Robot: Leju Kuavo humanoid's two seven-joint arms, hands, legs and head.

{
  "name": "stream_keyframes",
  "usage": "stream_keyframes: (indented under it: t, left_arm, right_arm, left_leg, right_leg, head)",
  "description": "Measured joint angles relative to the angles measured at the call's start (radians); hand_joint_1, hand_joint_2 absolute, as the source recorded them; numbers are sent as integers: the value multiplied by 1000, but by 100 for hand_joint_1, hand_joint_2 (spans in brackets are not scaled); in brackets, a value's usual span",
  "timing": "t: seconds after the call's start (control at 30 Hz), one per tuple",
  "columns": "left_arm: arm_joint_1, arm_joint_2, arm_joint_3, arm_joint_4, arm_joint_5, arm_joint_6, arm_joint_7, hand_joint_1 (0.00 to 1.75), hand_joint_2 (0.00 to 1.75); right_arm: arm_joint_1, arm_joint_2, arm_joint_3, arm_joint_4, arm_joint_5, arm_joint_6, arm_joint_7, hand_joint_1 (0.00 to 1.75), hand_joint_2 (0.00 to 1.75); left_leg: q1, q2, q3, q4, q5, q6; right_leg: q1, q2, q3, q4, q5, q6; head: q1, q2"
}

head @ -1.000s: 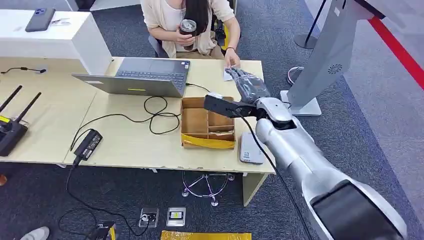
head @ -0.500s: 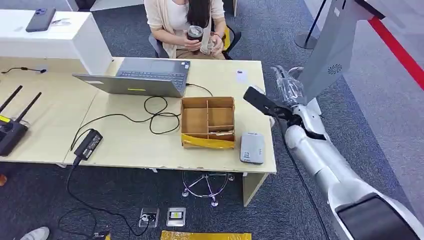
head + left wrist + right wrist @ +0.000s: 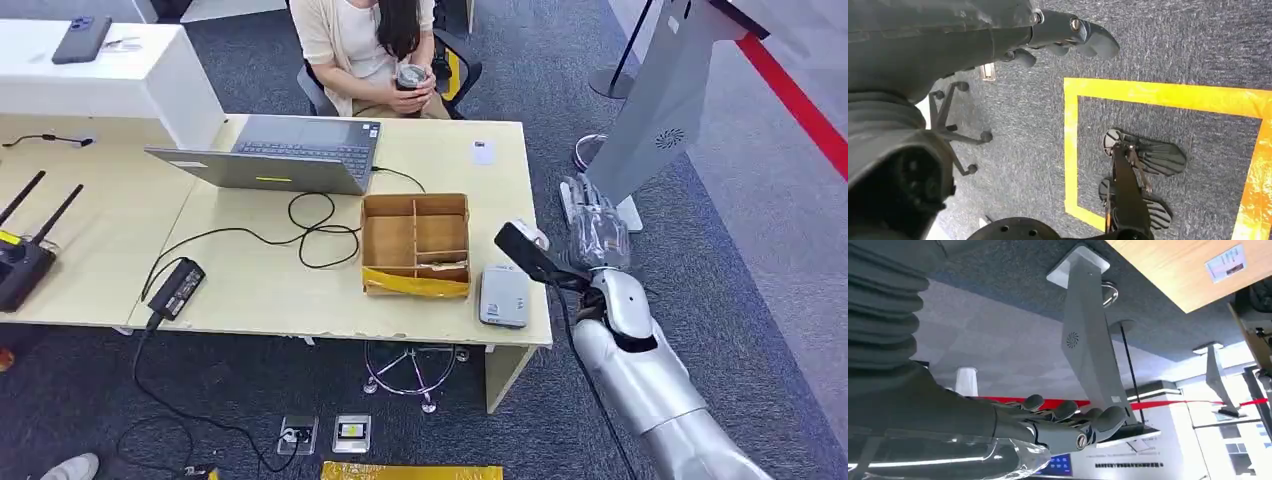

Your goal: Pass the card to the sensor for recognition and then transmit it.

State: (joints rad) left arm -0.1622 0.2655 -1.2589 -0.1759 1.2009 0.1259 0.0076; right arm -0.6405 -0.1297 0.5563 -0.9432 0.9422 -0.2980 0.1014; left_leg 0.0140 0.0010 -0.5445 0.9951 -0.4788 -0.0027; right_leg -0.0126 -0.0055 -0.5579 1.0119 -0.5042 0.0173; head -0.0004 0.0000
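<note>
- Landmark: cardboard box (image 3: 415, 243) on the desk (image 3: 250, 290). Everything below is placed relative to it.
- Card (image 3: 482, 151): flat on the desk, beyond the box toward the seated person (image 3: 370, 45), near the desk's far right corner. Nothing touches it. Also visible in the right wrist view on the desk surface (image 3: 1226, 263).
- Sensor (image 3: 504, 295): grey reader just beside the box on its right, near the desk's front edge. Nothing on it.
- Right hand (image 3: 592, 222): off the desk, well to the right of the box, over the carpet by the foot of the grey stand (image 3: 655, 110). Fingers stretched out, nothing in them: released, empty. Right wrist view agrees (image 3: 1068, 425).
- Left hand (image 3: 1068, 37): hanging toward the floor, fingers stretched out, nothing visible in them. It's not clenched.
- Person: both hands around a cup (image 3: 410, 77), well beyond the box, not reaching for the card.
- Progress, my read: the card lies at the person's end of the desk and the hand is empty, so this looks like handover done and the arm clear. I can't confirm the scan step from these frames.
- Left to do, if that read is right: nothing but parking the arm. If not: grasp, scan, pass.
- Other clutter: laptop (image 3: 280, 155) to the box's left.
</note>
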Motion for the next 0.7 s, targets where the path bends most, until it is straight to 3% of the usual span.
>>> stream_keyframes:
  t: [0.33, 0.7]
  left_arm:
    - [0, 0, 0, 0, 1, 1, 0, 0, 0]
    - [-2, -3, 0, 0, -3, -1, 0, 0, 0]
  right_arm:
    - [169, 3, -31, -256, 73, 52, 44, 0, 175]
    - [218, 41, -34, -282, 74, 45, 36, 0, 175]
  left_leg:
    - [0, 0, 0, 0, 0, 0]
    - [0, 0, 0, 0, 0, 0]
  right_leg:
    - [0, 0, 0, 0, 0, 0]
    - [0, 0, 0, 0, 0, 0]
  head:
    - [0, 0]
    - [0, 0]
